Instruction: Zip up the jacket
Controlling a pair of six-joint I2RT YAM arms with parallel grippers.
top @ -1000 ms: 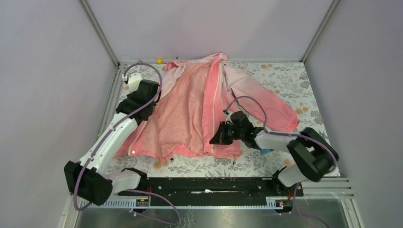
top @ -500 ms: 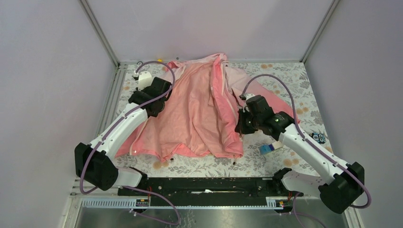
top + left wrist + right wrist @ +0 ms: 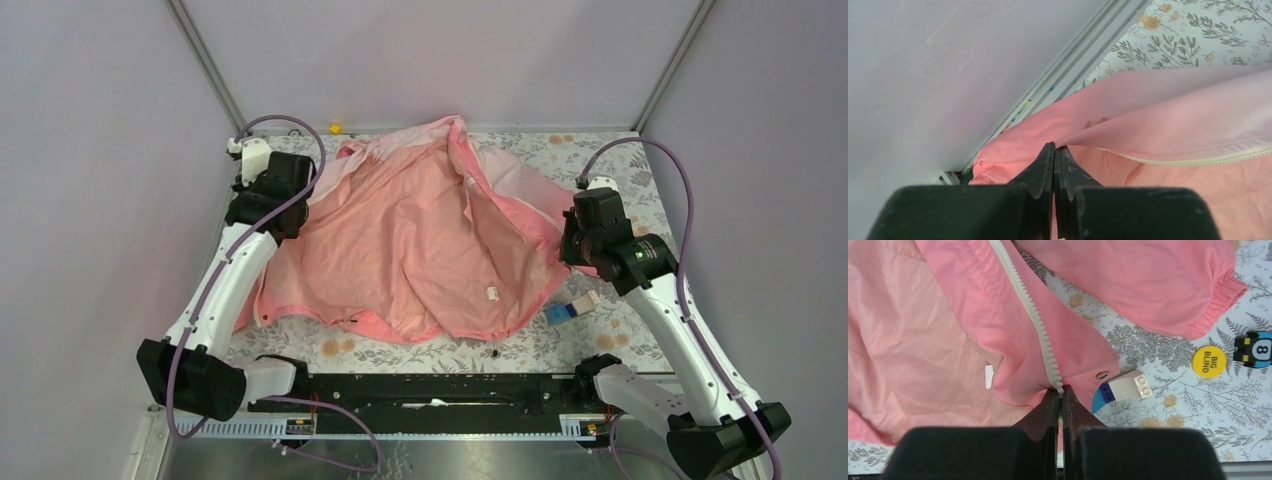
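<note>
The pink jacket (image 3: 420, 250) lies spread open on the floral mat, lining up, collar at the back. My left gripper (image 3: 283, 222) is shut on its left front edge near the left wall; in the left wrist view the jaws (image 3: 1054, 147) pinch pink fabric, and the white zipper tape (image 3: 1198, 160) runs off to the right. My right gripper (image 3: 574, 255) is shut on the right front edge; in the right wrist view the jaws (image 3: 1060, 390) clamp the lower end of the white zipper (image 3: 1028, 310). A cuffed sleeve (image 3: 1168, 295) lies beyond it.
A blue and white toy block (image 3: 572, 308) lies beside the jacket's right edge, also in the right wrist view (image 3: 1120, 389). A yellow "BIG BLIND" disc (image 3: 1209, 361) and a black "8" piece (image 3: 1255, 349) lie further right. The metal rail and wall (image 3: 1063, 85) stand close on the left.
Both grippers have moved apart, the left toward the left wall and the right out to the right. They have pulled the folded jacket fronts open and spread it wide.
</note>
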